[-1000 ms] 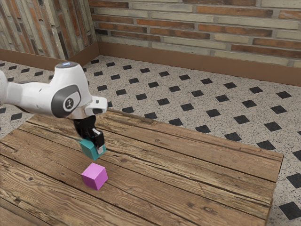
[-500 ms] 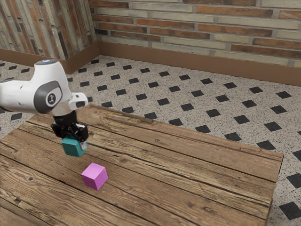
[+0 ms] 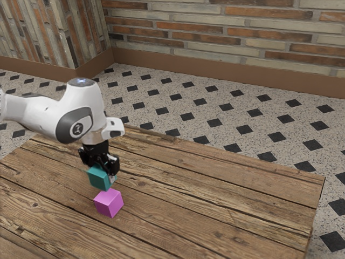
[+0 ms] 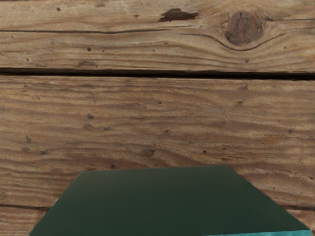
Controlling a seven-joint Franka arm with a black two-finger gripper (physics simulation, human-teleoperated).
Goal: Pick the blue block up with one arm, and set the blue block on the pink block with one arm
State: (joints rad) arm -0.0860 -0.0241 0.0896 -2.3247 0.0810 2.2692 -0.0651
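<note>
My black gripper [image 3: 101, 174] is shut on the blue (teal) block [image 3: 99, 178], which hangs just above the table. The pink block [image 3: 108, 202] sits on the wooden table [image 3: 215, 205] directly below and slightly toward the exterior view's right of the held block; whether the two touch I cannot tell. In the wrist view the blue block [image 4: 167, 201] is a large dark teal face under my hand, with bare planks beyond it.
The wooden table stretches far toward the exterior view's right, with its edge near the tiled floor [image 3: 259, 118]. A brick wall [image 3: 226, 32] stands behind.
Holding the blue block throughout, my arm swung to the exterior view's left, then came back right and lower, so the block now hangs just over the pink block.
</note>
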